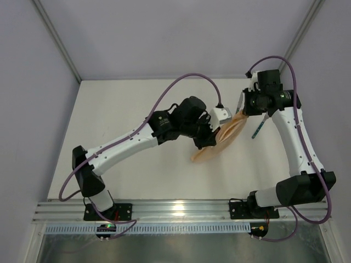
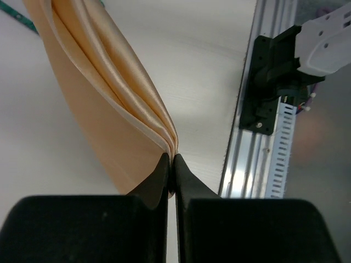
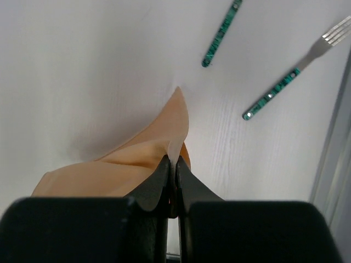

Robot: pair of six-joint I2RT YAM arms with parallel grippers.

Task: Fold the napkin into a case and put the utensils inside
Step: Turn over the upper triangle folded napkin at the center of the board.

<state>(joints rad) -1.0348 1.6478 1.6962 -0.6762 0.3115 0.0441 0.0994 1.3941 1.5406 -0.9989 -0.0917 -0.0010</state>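
The peach-orange napkin (image 1: 226, 137) hangs folded in several layers above the table, held between both arms. My left gripper (image 1: 207, 140) is shut on its lower layered edge (image 2: 173, 159). From there the cloth (image 2: 104, 87) fans away in smooth folds. My right gripper (image 1: 243, 110) is shut on a pointed corner (image 3: 175, 160) of the napkin (image 3: 131, 164). On the table beyond lie the fork (image 3: 290, 74) and a second teal handle (image 3: 221, 34), whose metal end is out of frame. One teal utensil (image 1: 258, 130) shows beside the right arm. No case is in view.
An aluminium rail (image 1: 175, 211) with the arm mounts runs along the near table edge and also shows in the left wrist view as the rail (image 2: 258, 137). Pale walls enclose the back and both sides.
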